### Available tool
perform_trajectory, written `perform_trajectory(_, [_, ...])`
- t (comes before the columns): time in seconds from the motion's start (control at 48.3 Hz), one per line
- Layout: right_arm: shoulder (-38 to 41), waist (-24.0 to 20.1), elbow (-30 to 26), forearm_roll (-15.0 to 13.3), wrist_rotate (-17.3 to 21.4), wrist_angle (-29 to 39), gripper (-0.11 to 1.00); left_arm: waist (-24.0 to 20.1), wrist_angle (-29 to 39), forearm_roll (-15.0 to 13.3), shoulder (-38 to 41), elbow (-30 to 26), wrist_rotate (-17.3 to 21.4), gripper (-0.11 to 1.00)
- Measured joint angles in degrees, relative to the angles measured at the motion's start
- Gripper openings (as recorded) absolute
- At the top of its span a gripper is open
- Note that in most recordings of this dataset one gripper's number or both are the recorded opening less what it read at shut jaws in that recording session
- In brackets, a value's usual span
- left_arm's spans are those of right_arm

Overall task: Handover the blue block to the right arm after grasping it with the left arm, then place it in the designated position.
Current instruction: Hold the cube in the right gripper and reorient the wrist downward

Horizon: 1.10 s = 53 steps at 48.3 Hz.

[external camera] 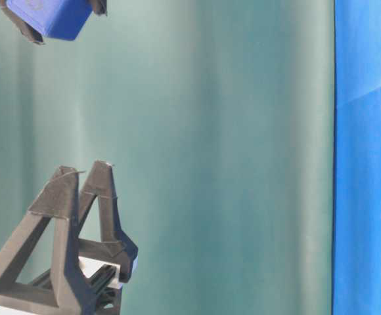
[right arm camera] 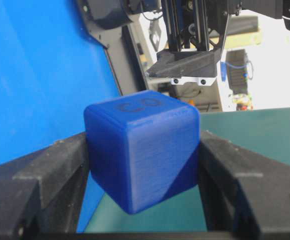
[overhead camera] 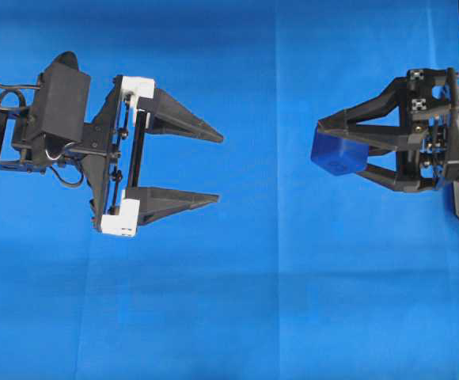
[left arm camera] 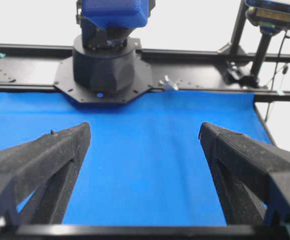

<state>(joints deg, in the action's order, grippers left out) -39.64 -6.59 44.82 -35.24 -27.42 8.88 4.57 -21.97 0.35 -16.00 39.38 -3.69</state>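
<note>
The blue block (overhead camera: 336, 156) hangs above the blue cloth, pinched tilted between the two black fingers of the right arm's gripper (overhead camera: 340, 148). In the right wrist view the block (right arm camera: 142, 150) fills the gap of that gripper (right arm camera: 144, 165), a face with circle marks turned up. The left arm's gripper (overhead camera: 219, 168), with white blocks at its finger bases, stands wide open and empty well to the left of the block. Its wrist view shows only cloth between the fingers of the left gripper (left arm camera: 144, 131), with the block (left arm camera: 116, 12) far ahead.
Blue cloth (overhead camera: 237, 301) covers the table. A black frame rail (left arm camera: 25, 50) and the right arm's round base (left arm camera: 104, 70) sit at the far edge, with a camera stand (left arm camera: 260, 47) beside them. A green backdrop (external camera: 230, 157) stands behind.
</note>
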Motion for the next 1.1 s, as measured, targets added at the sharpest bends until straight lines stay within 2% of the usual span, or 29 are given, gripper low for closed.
perform_trajectory(0.207, [-0.09, -0.09, 0.00, 2.11, 0.00, 0.09, 0.46, 0.00, 0.00, 0.00, 0.09, 0.00, 0.00, 0.93])
perform_trajectory(0.29, [0.00, -0.09, 0.09, 4.48, 0.35, 0.26, 0.46, 0.00, 0.00, 0.00, 0.09, -0.09, 0.00, 0.93])
perform_trajectory(0.414, [-0.18, 0.00, 0.09, 10.20, 3.69, 0.35, 0.46, 0.00, 0.00, 0.00, 0.00, 0.00, 0.00, 0.93])
perform_trajectory(0.538, [-0.44, -0.09, 0.09, 15.38, 9.14, 0.35, 0.46, 0.00, 0.00, 0.00, 0.09, 0.00, 0.00, 0.93])
perform_trajectory(0.725, [-0.53, -0.09, 0.09, 21.97, 21.27, 0.35, 0.46, 0.00, 0.00, 0.00, 0.00, 0.00, 0.26, 0.93])
perform_trajectory(0.932, [-0.53, -0.09, 0.62, 23.20, 34.37, 0.62, 0.46, 0.00, 0.00, 0.00, 0.09, 0.00, 0.26, 0.93])
perform_trajectory(0.994, [-0.53, -0.09, 0.88, 23.20, 37.27, 0.62, 0.46, 0.00, 0.00, 0.00, 0.09, 0.00, 0.26, 0.93])
perform_trajectory(1.098, [-0.53, -0.09, 1.41, 23.20, 39.90, 0.62, 0.46, 0.09, 0.00, 0.00, 0.09, 0.00, 0.26, 0.93])
